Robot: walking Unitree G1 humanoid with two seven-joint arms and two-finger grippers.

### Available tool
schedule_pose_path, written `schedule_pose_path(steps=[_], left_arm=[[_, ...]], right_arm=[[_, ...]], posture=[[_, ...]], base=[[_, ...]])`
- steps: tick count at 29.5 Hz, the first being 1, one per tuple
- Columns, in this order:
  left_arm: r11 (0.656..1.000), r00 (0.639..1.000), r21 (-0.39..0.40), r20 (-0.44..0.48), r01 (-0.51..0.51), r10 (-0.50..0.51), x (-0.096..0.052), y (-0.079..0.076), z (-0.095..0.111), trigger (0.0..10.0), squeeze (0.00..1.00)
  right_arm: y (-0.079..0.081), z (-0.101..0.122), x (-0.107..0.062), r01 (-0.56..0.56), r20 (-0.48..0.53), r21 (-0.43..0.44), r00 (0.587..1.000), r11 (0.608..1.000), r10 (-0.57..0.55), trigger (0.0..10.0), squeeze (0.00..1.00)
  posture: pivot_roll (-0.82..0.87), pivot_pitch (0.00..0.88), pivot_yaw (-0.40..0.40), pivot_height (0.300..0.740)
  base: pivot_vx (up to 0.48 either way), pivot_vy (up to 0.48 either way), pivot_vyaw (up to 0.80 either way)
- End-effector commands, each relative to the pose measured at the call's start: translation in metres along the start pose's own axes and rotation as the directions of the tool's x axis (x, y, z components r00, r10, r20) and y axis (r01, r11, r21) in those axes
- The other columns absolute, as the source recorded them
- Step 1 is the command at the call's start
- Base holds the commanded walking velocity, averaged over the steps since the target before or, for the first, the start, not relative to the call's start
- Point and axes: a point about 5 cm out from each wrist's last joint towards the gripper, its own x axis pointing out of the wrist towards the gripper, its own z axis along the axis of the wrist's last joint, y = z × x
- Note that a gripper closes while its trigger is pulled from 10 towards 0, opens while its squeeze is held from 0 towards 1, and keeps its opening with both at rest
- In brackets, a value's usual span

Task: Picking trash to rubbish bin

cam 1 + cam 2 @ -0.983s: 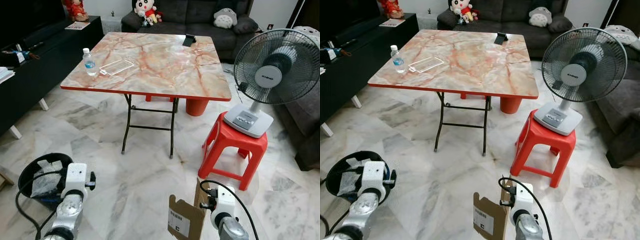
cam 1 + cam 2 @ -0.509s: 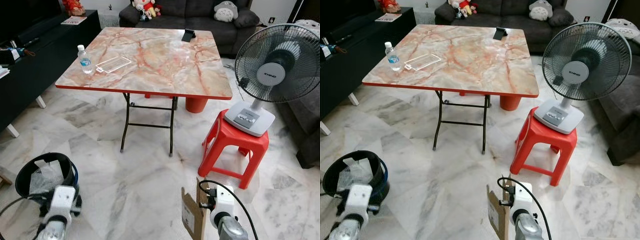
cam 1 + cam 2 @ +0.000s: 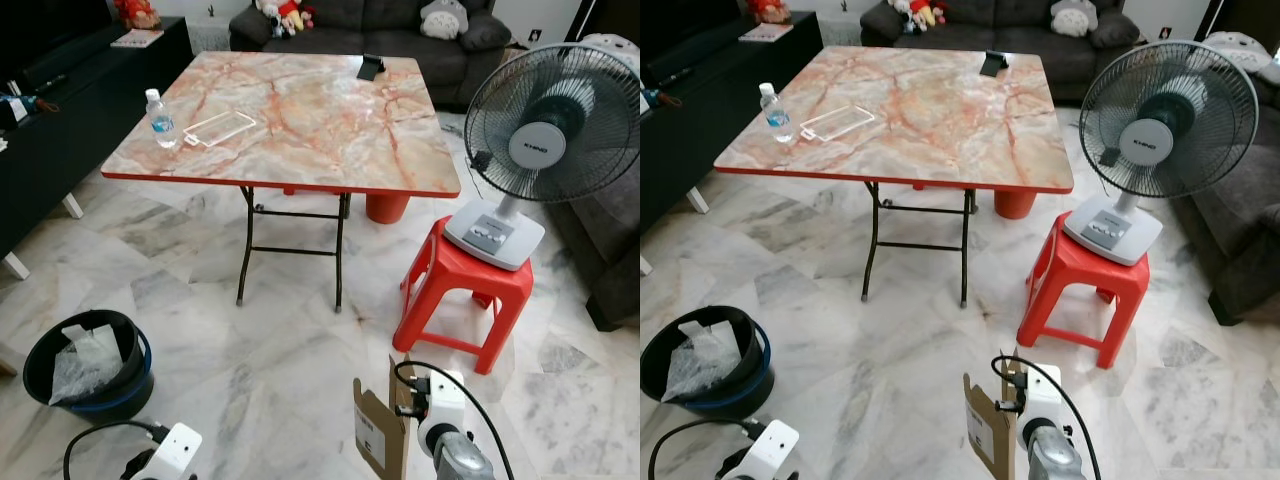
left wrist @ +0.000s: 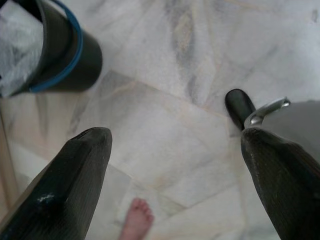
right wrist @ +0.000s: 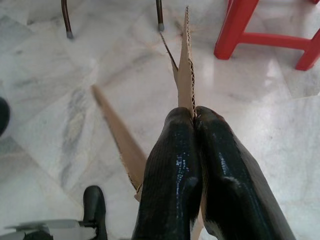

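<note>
Firmly pinched in right claw (image 5: 195, 120): cardboard (image 3: 372, 440).

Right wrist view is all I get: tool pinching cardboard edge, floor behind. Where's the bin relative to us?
Observer: The rubbish bin stands on the floor to the robot's front left, black with a blue band, clear plastic already inside.
Operator: Left tool doing anything?
Observer: The left tool is open, holds nothing and points down at the marble floor, with the bin off to one side in its wrist view.
Operator: Any more trash around?
Observer: A water bottle and a clear plastic tray sit on the marble-top table; whether they are trash I can't tell.
Operator: Is that cardboard a whole box?
Observer: The cardboard is a flattened piece with a white label, in the right tool.
</note>
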Motion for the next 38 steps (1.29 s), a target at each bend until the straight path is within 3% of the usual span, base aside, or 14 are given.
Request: schedule_pose_path(steps=[1,4,7,11,14,38], left_arm=[[0.994,0.998,-0.087,-0.036,-0.061,0.058,0.000,0.004,-0.003,10.0,0.00],[0.982,0.992,-0.145,-0.001,-0.124,0.125,0.001,0.009,0.004,10.0,0.00],[0.942,0.971,-0.263,0.060,-0.207,0.230,0.001,0.020,0.018,10.0,0.00],[0.930,0.972,-0.309,0.062,-0.198,0.227,0.002,0.019,0.022,10.0,0.00],[0.933,0.976,-0.310,0.055,-0.184,0.211,0.003,0.014,0.023,10.0,0.00],[0.919,0.976,-0.351,0.049,-0.181,0.211,0.003,0.014,0.023,10.0,0.00]], right_arm=[[-0.001,-0.006,-0.001,0.001,-0.031,-0.018,1.000,1.000,-0.001,10.0,0.00],[-0.001,-0.011,-0.003,0.001,-0.055,-0.025,0.998,1.000,-0.002,10.0,0.00],[0.000,-0.018,-0.004,-0.012,-0.089,-0.058,0.996,0.998,0.007,10.0,0.00],[0.000,-0.022,-0.006,-0.018,-0.106,-0.072,0.994,0.997,0.010,10.0,0.00],[-0.001,-0.025,-0.007,-0.014,-0.118,-0.089,0.993,0.996,0.004,10.0,0.00],[-0.003,-0.030,-0.009,-0.011,-0.138,-0.128,0.990,0.992,-0.007,10.0,0.00]], posture=[[0.04,0.027,-0.032,0.740],[0.04,0.028,-0.034,0.740],[0.04,0.031,-0.039,0.740],[0.04,0.033,-0.040,0.740],[0.04,0.034,-0.041,0.740],[0.04,0.013,-0.031,0.740]], base=[[0.000,0.000,0.00],[0.000,0.000,0.00],[0.000,0.000,0.00],[0.000,0.000,0.00],[0.000,0.000,0.71],[0.000,0.000,0.80]])
